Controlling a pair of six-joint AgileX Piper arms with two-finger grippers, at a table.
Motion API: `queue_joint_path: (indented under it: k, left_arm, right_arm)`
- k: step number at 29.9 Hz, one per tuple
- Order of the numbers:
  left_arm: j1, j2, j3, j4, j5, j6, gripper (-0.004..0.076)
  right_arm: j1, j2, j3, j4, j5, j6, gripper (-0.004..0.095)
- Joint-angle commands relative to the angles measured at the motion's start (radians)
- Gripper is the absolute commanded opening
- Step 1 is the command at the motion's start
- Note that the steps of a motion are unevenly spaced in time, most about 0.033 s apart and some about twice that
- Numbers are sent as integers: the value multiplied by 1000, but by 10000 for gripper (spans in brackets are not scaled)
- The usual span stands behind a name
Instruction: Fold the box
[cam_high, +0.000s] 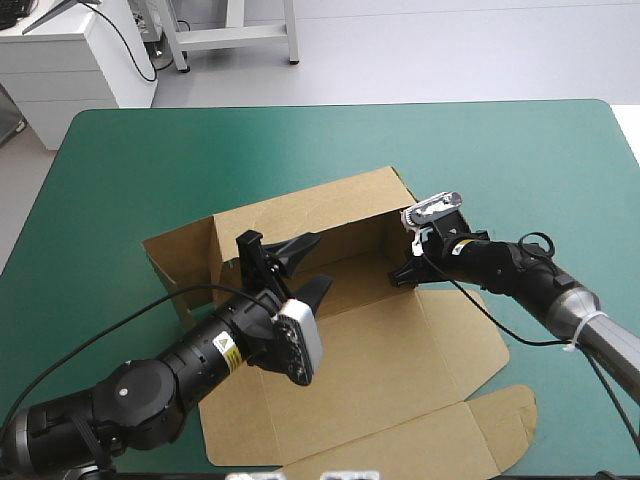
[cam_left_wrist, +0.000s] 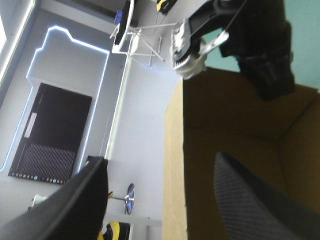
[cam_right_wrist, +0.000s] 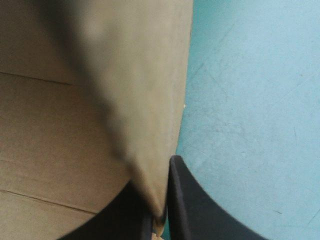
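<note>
Left gripper (cam_high: 303, 268) hangs over the left part of the box (cam_high: 400, 350), fingers spread. The box sits mid-table (cam_high: 120, 170), far wall raised. Right gripper (cam_high: 403, 272) is pinched onto its right wall. The board looks light, stiff and easy to crease, so I'd grab flap edges.

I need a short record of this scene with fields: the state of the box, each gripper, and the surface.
Object: brown box, partly folded
Walls: far wall raised, lid panel flat toward the near edge
Left arm: left gripper open, over the inside of the box, holding nothing
Right arm: right gripper shut on the box, pinching a raised flap at its right side
Surface: teal-green cover
</note>
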Motion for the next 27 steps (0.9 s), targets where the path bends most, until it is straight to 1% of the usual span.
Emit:
queue_joint_path:
  k: [1,4,6,7,9,11,12,14,15,17,21,24,27]
  left_arm:
    - [-82,-21,-41,9,20,-6,423]
    - [-120,-9,-93,-126,20,3,380]
    - [-120,7,-159,-275,32,92,380]
    - [-119,19,-202,-373,63,172,381]
    - [-119,56,-307,-573,185,356,381]
    - [-119,105,-417,-722,345,487,381]
    - [-119,130,-475,-777,422,527,381]
    - [-119,170,-573,-845,532,593,393]
    - [-119,190,-621,-860,578,605,402]
    - [-117,218,-706,-859,634,605,408]
    - [-47,243,-816,-874,666,590,408]
    - [86,248,-875,-934,676,576,408]
    - [262,248,-896,-1023,685,574,407]
  right_arm:
    - [-5,-31,-37,-4,-59,24,0]
    - [-5,-31,-37,-4,-54,26,0]
    - [-5,-31,-37,-4,-54,31,-1]
    - [-5,-31,-37,-4,-52,31,0]
    - [-5,-31,-37,-4,-52,31,0]
    - [-5,-31,-37,-4,-52,31,0]
    - [-5,-31,-37,-6,-52,31,0]
    - [-5,-31,-37,-8,-52,31,0]
    - [-5,-31,-37,-8,-52,31,0]
    - [-5,-31,-37,-8,-52,31,0]
    - [-5,-31,-37,-8,-51,31,-1]
    - [-5,-31,-37,-11,-44,31,0]
    - [-5,-31,-37,-11,-44,31,0]
